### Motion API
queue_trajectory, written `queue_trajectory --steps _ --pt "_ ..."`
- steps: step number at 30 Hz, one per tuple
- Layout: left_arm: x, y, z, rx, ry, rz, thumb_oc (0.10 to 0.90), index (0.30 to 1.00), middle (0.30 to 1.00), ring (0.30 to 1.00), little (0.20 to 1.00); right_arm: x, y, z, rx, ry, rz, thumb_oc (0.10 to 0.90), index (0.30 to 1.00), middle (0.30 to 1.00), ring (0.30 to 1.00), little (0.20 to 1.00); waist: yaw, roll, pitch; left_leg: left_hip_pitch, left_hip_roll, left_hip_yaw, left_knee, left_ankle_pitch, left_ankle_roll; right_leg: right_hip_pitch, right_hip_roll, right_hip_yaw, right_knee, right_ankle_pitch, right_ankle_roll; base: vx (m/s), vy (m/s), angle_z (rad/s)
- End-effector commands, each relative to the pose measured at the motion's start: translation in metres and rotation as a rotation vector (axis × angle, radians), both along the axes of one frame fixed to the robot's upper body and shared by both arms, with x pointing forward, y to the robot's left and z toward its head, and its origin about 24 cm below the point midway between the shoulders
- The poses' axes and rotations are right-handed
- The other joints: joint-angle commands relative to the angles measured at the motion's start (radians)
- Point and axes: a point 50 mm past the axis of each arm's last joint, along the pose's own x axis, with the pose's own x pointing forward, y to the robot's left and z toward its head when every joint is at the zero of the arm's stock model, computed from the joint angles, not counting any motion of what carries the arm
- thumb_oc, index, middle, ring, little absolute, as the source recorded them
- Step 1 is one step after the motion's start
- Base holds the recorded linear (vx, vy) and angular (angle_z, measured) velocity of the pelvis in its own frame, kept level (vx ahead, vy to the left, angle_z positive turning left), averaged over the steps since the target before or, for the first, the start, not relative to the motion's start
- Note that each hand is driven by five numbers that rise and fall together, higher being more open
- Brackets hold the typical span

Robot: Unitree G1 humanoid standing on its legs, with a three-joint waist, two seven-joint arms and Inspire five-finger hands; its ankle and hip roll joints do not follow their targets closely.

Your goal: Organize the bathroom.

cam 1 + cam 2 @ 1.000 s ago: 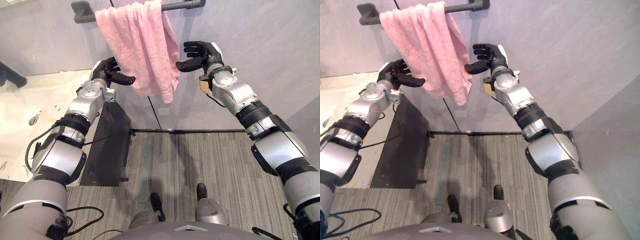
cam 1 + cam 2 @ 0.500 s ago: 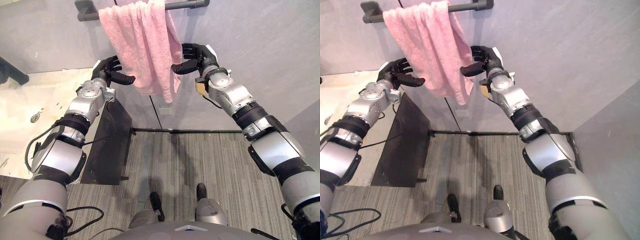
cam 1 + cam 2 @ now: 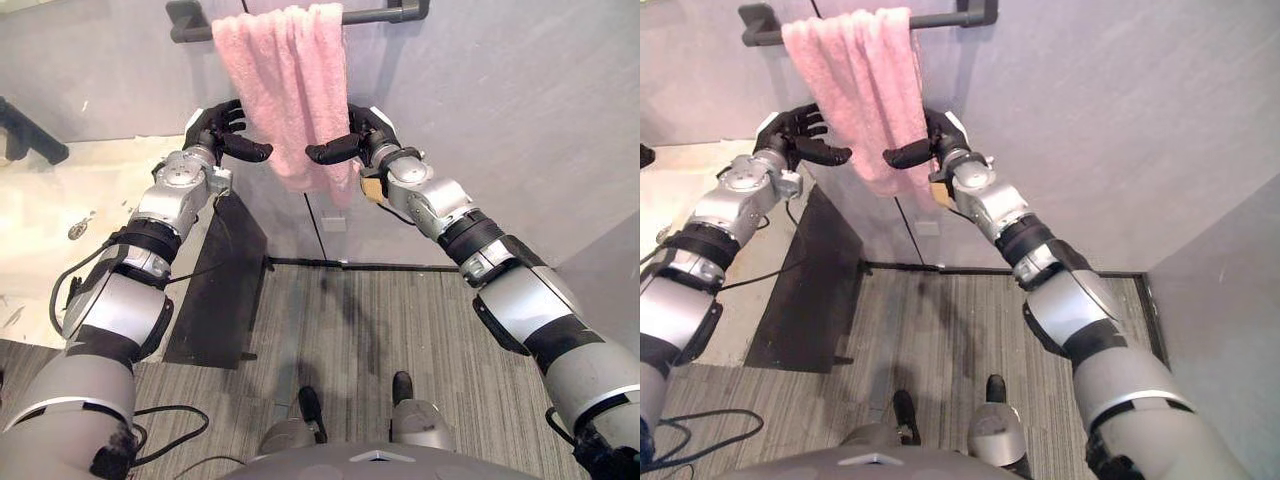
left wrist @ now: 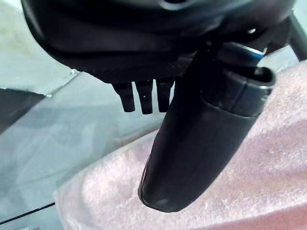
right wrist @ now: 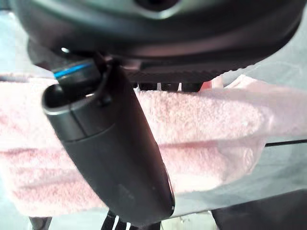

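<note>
Only the right hand has closed in on the towel (image 3: 290,90) since a second ago: it stood well off to the towel's right side then, and now its thumb reaches across the front of the lower cloth. The left hand (image 3: 222,135) has stayed about where it was, near the towel's left edge.

The towel hangs over the bar (image 3: 380,14) on the wall, bunched toward the bar's left half, with its lower hem uneven (one corner drops lower on the right). So the hanging itself looks done; what seems left is evening it out.

The left hand is open, with its thumb stretched toward the cloth and its fingers relaxed; its wrist view shows the thumb lying over pink cloth, though contact cannot be confirmed. The right hand (image 3: 358,140) is also open, with its thumb out in front of the towel and its fingers up beside or behind the right edge. In its wrist view the towel runs between thumb and fingers, but no pinch has closed yet.

Judging from this, the robot is about to take both side edges, and the spreading or straightening remains to be done.
</note>
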Motion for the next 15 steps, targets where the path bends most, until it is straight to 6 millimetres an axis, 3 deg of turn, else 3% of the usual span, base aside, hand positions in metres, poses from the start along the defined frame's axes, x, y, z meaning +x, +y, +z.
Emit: queue_trajectory --steps 1,15 --pt "0.005 0.007 0.067 0.115 -0.221 0.052 0.8 0.9 0.9 0.9 0.9 0.002 0.031 0.059 0.03 -0.195 0.065 0.8 0.9 0.9 0.9 0.9 0.033 -0.003 -0.127 -0.061 0.107 0.046 0.094 -0.011 -0.061 -0.096 -0.084 0.102 0.165 -0.161 0.064 -0.01 0.015 0.06" --pt "0.007 0.008 0.081 0.154 -0.242 0.076 0.8 0.9 0.9 0.9 0.9 0.003 0.03 0.069 0.003 -0.229 0.068 0.8 0.9 0.9 0.9 0.9 0.016 -0.002 -0.105 -0.073 0.113 0.058 0.083 -0.001 -0.067 -0.121 -0.085 0.11 0.16 -0.15 0.07 0.0 0.001 0.0"
